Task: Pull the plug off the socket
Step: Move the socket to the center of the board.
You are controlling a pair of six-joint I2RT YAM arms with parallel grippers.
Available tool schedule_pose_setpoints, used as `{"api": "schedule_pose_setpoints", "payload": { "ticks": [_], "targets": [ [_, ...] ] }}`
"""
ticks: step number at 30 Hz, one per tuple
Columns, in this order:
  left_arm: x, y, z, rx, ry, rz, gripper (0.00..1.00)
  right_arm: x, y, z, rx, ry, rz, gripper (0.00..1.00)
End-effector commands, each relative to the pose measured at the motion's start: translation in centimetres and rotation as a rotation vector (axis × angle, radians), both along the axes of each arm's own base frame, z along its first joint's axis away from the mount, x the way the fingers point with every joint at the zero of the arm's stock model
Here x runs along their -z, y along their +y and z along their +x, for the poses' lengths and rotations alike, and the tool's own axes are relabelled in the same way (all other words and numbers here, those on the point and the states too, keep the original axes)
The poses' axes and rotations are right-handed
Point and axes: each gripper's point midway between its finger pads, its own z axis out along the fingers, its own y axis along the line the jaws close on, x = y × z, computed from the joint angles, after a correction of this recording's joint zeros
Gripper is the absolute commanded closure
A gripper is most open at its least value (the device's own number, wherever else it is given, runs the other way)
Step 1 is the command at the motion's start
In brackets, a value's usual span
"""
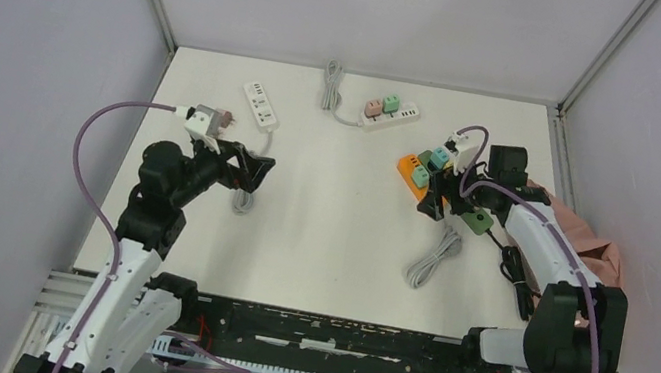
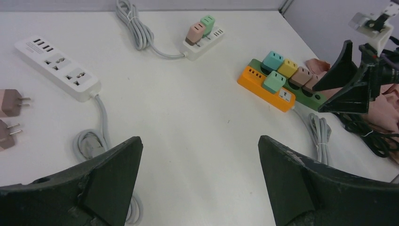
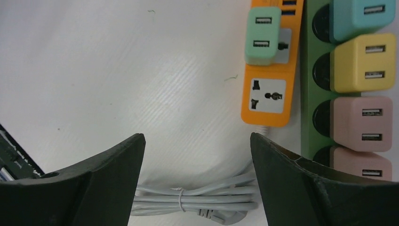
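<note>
An orange socket strip (image 3: 268, 101) lies at the right of the table with a mint-green plug (image 3: 262, 35) seated in it. Beside it runs a green socket strip (image 3: 308, 94) carrying teal (image 3: 362, 16), yellow (image 3: 364, 61) and pink (image 3: 362, 123) plugs. My right gripper (image 3: 196, 139) hovers open at the cord end of the orange strip (image 1: 414, 175), empty, over a bundled grey cord (image 3: 197, 197). My left gripper (image 2: 200, 139) stands open and empty over bare table at the left, far from both strips.
A white strip (image 2: 56, 66) with no plugs lies at the left, with two loose pink plugs (image 2: 11, 102) near it. Another white strip (image 2: 207, 40) at the back holds a pink and a green plug. A pink cloth (image 1: 599, 252) and black cables lie by the right wall.
</note>
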Motion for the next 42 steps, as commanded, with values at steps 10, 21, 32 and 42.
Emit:
{"api": "schedule_pose_setpoints", "payload": {
  "ticks": [10,21,32,42],
  "targets": [
    [-0.5,1.0,0.6,-0.048,-0.042,0.048,0.02,5.1,-3.1,4.9,0.19,0.05,-0.316,0.15],
    [-0.1,0.7,0.7,-0.033,-0.028,0.044,0.02,8.3,-3.0,6.8,0.23,0.114,-0.412,0.16],
    [0.6,0.4,1.0,-0.019,-0.002,0.04,0.03,9.5,-1.6,7.1,0.16,0.125,-0.445,0.54],
    [-0.5,-1.6,-0.5,0.124,-0.067,0.023,0.04,6.8,4.3,0.3,-0.389,0.1,-0.243,0.84]
  ]
}}
